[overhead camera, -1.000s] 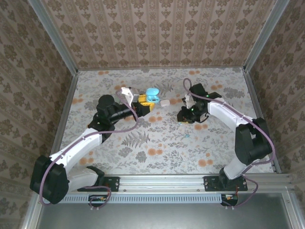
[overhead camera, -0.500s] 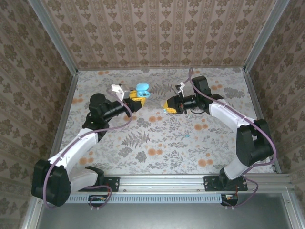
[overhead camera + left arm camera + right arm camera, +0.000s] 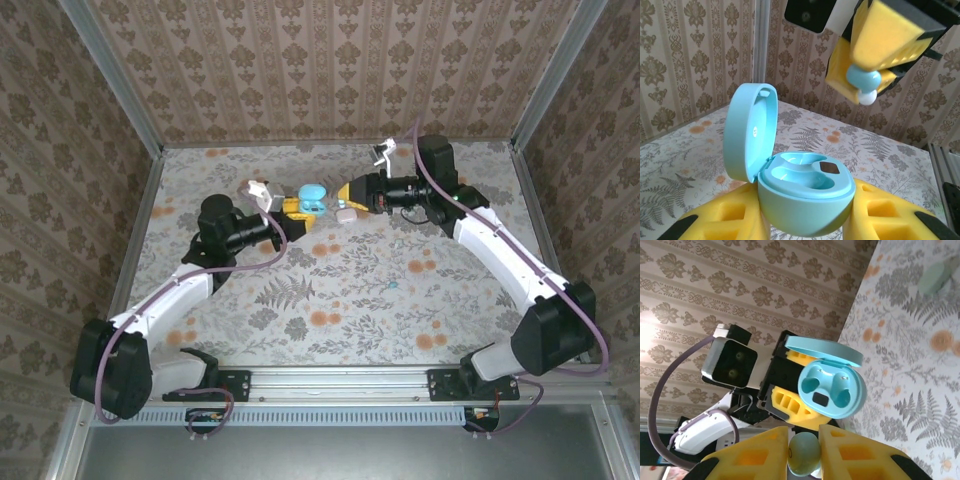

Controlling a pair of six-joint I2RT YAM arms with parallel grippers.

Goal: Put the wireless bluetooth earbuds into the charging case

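Observation:
My left gripper (image 3: pixel 298 207) is shut on the base of the pale teal charging case (image 3: pixel 805 195). The case is held off the table with its lid (image 3: pixel 747 130) swung open, and both sockets (image 3: pixel 830 385) look empty. My right gripper (image 3: pixel 347 194) faces it from the right, a short gap away. A pale teal earbud (image 3: pixel 804 454) is pinched between its yellow fingers (image 3: pixel 755 455). In the left wrist view this earbud (image 3: pixel 862 82) hangs above and behind the case. Another tiny teal piece (image 3: pixel 392 285) lies on the table.
A pale pebble-shaped case (image 3: pixel 347 212) lies shut on the flowered table (image 3: pixel 330 300) just below the two grippers, and it is also in the right wrist view (image 3: pixel 935 275). Patterned walls (image 3: pixel 330 70) close in the table at the back and sides.
My right arm has lifted off the table and swung left with the earbud, now pointing at the open case. My left gripper has shifted a little while holding the case.

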